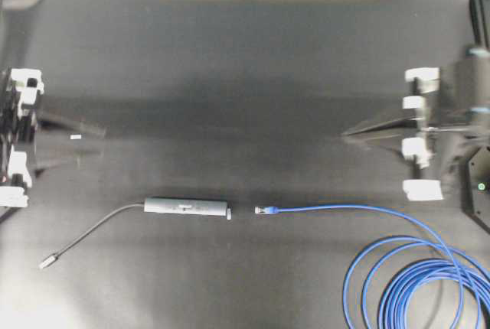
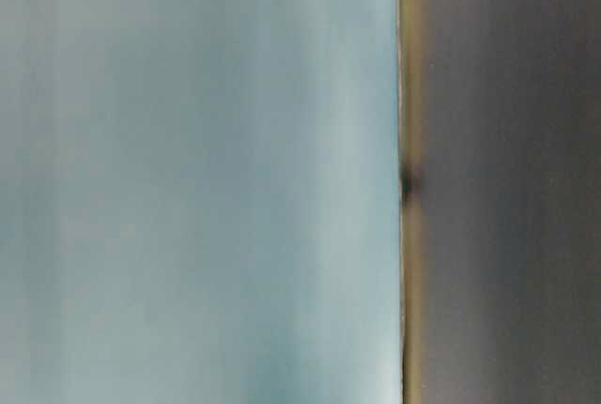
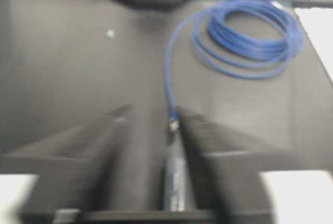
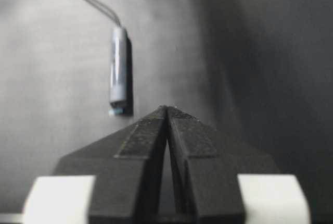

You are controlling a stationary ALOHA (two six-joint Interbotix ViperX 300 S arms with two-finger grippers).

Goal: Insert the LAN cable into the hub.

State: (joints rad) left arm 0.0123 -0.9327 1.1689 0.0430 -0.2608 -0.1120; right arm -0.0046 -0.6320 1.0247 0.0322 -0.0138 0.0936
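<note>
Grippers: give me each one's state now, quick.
Left gripper: open, holding nothing.
Right gripper: shut, holding nothing.

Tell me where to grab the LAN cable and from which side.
Probably just behind the plug, on the straight run of the LAN cable, coming from above with the right hand. That stretch lies flat and already points at the hub.
</note>
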